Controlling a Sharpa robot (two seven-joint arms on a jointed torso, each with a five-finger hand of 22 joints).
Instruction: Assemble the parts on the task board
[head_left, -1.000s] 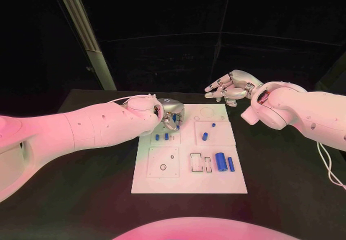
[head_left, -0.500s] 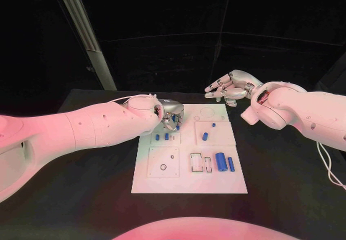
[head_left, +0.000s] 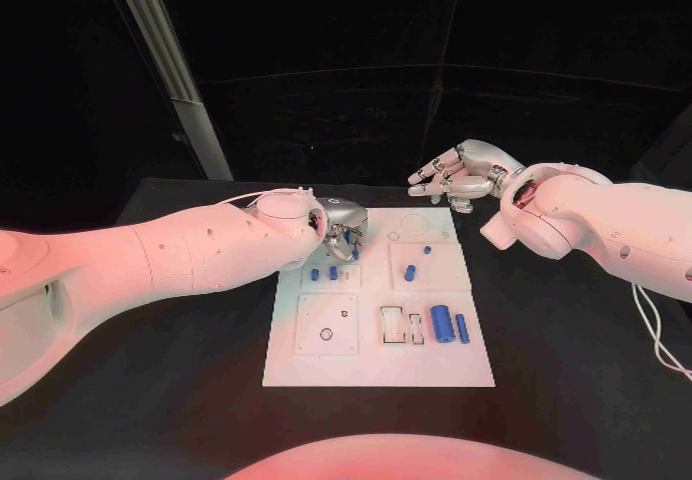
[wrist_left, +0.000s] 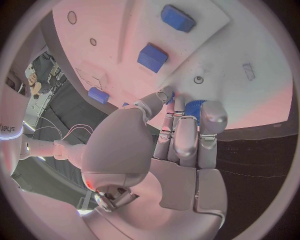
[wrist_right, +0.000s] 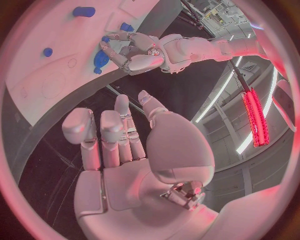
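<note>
The left hand (head_left: 340, 228) sits low over the far left part of the white board (head_left: 378, 365), and its fingers (wrist_left: 211, 120) pinch a small blue piece (wrist_left: 195, 107) at their tips. From the left wrist view the piece is held just above the board's face, close to a small round hole (wrist_left: 199, 79) that lies ahead of the fingertips. That gap between piece and hole looks like what the next move depends on: the piece must travel a little forward and down, end first. I cannot tell how its long axis lies, since the fingers cover most of it.

The right hand (head_left: 464, 173) hovers beyond the board's far right corner, above the black surface (head_left: 577, 340), with its fingers part curled and close together and holding nothing. It is well apart from the hole, so the left hand is plainly the nearer one.

Other blue pieces lie loose on the board: two short ones (head_left: 323, 272) just nearer than the left hand, a slanted one (head_left: 410, 271) at mid-board, and a thick cylinder (head_left: 441, 323) beside a thinner one (head_left: 462, 328) toward the near right.
</note>
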